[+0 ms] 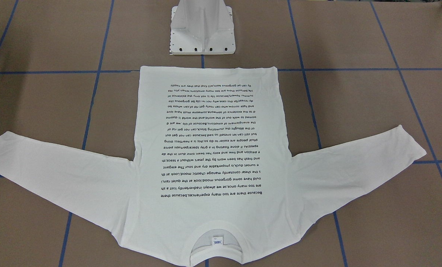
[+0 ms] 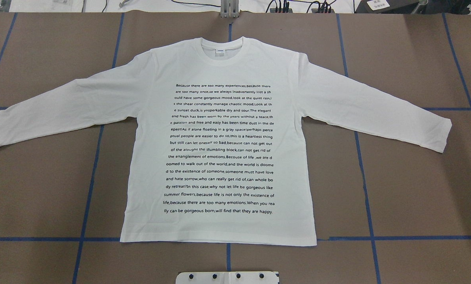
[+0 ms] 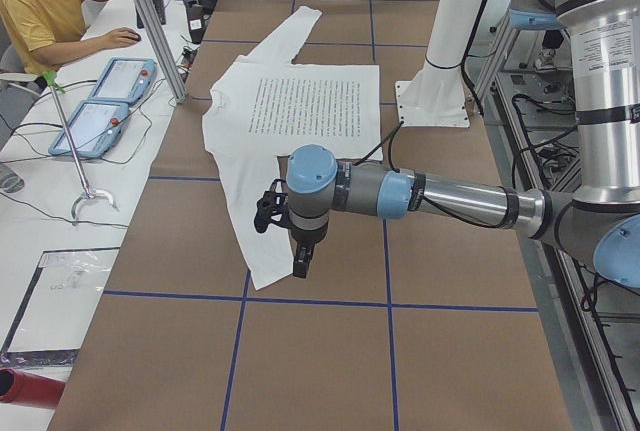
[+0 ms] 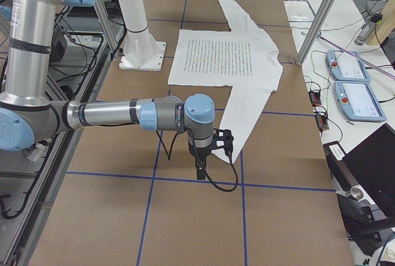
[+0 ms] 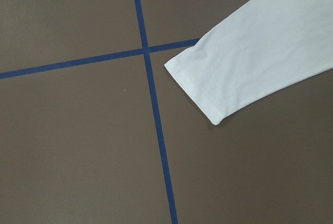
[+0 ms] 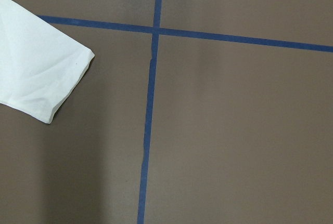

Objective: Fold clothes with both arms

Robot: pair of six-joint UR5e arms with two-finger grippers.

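The white long-sleeved T-shirt (image 2: 219, 63) lies flat on the brown table with its black text side up, sleeves spread out and collar away from the robot; it also shows in the front view (image 1: 213, 211). The left arm (image 3: 450, 196) reaches out low over the table, its gripper (image 3: 299, 263) hanging above the near sleeve's cuff (image 5: 234, 73). The right arm (image 4: 111, 115) does the same, its gripper (image 4: 200, 170) by the other cuff (image 6: 36, 73). I cannot tell whether either gripper is open or shut. Neither touches the shirt.
The white pedestal base (image 1: 202, 33) stands just behind the shirt's hem. Blue tape lines (image 2: 361, 157) grid the brown table. An operator (image 3: 40, 11) and teach pendants (image 3: 100, 106) are at a side bench beyond the collar side.
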